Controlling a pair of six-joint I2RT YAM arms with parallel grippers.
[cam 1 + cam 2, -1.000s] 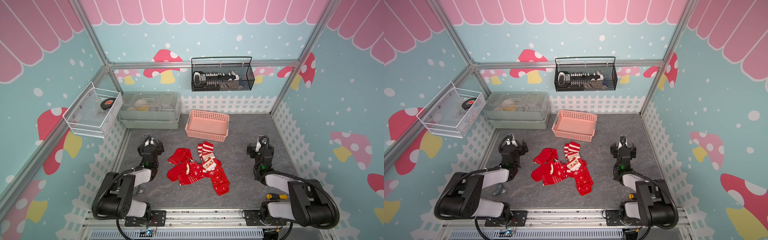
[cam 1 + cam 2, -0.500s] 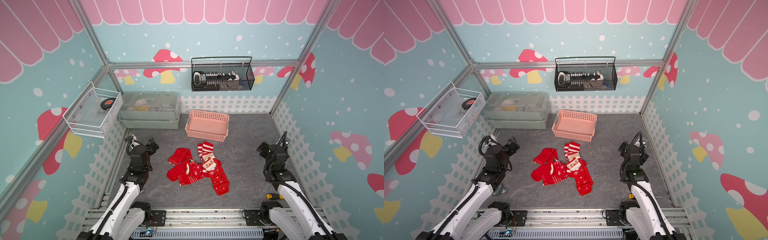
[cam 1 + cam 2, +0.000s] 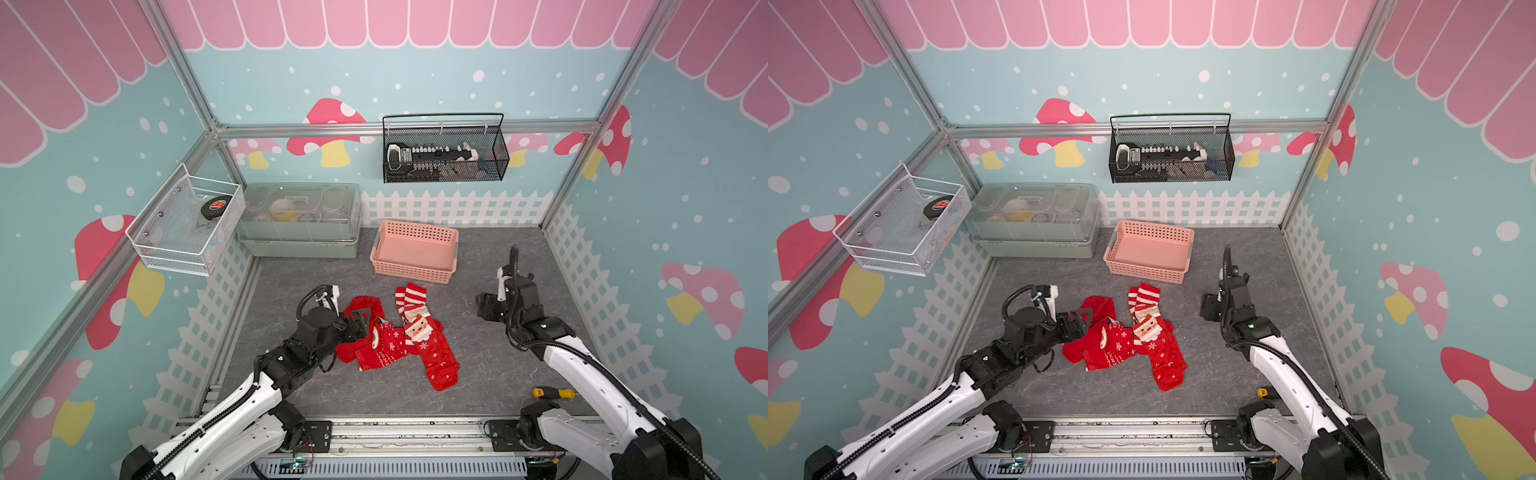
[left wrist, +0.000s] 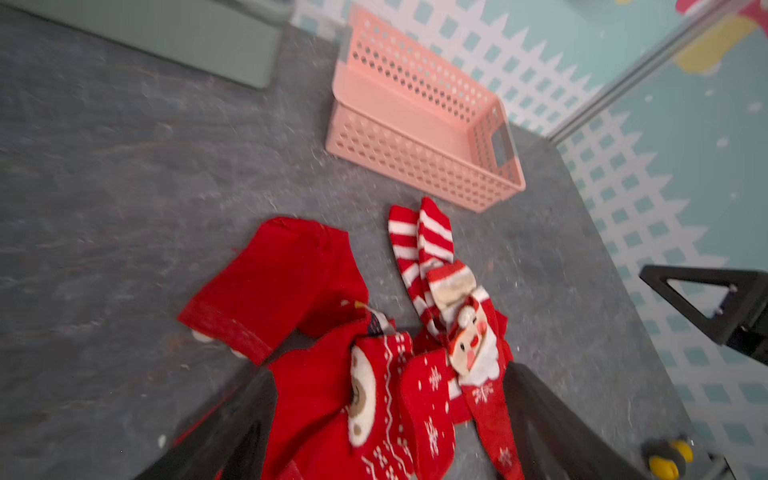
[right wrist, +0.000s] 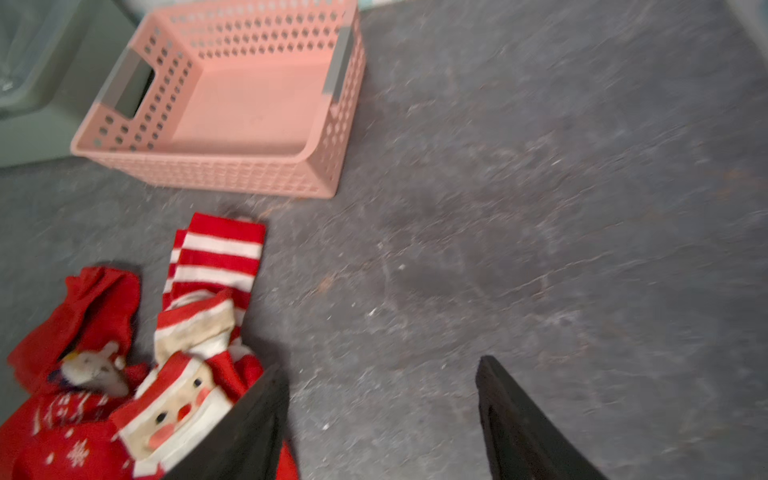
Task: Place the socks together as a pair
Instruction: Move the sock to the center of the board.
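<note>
Unfolded both arms from the tucked pose by the aluminium front rail point(image 3: 395, 436) at 6 o'clock. Lifted them up and outward first, then reached in toward the middle of the floor. Carried the left gripper point(image 3: 363, 321) away from the white picket-fence border point(image 3: 216, 291) at 9 o'clock, and set it over the 9 o'clock edge of the heap of soft red Christmas socks point(image 3: 395, 340), not touching it. Brought the right gripper point(image 3: 481, 307) in from the 3 o'clock side toward the centre. Stopped it at 3 o'clock of the heap, a little apart from it and turned to face it.
</note>
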